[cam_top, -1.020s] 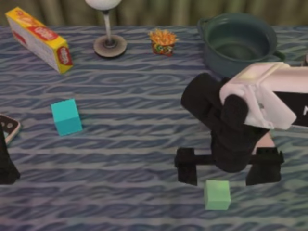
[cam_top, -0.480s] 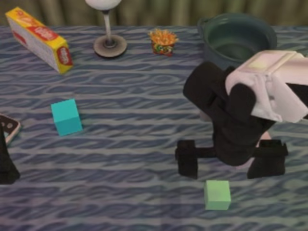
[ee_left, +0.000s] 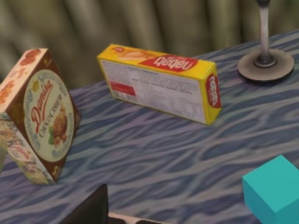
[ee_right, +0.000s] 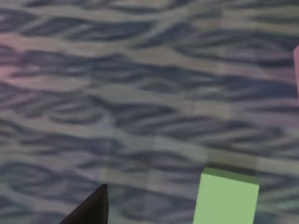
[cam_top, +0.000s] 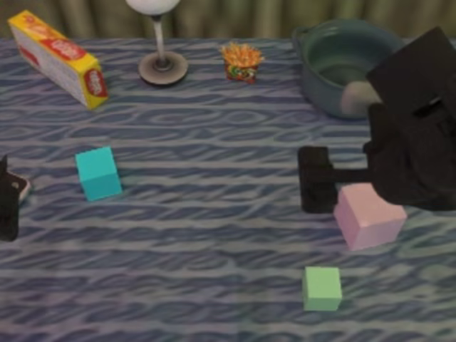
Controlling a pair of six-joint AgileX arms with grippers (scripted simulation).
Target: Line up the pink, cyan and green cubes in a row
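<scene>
The pale pink cube rests on the table at the right, uncovered. The small green cube lies nearer the front edge, a little to its left. The cyan cube sits far off at the left, also seen in the left wrist view. My right gripper hovers open just behind the pink cube, holding nothing; one dark finger shows and the arm hides the other. The right wrist view shows the green cube beside a fingertip. My left gripper is moving at the left edge.
Along the back stand a yellow cracker box, a lamp base, a fries carton and a teal pot. A small flat device lies by the left gripper. A cookie box stands in the left wrist view.
My right gripper has moved right and toward the back, away from the pink cube, which now shows fully on the table. The cyan and green cubes have not moved.
</scene>
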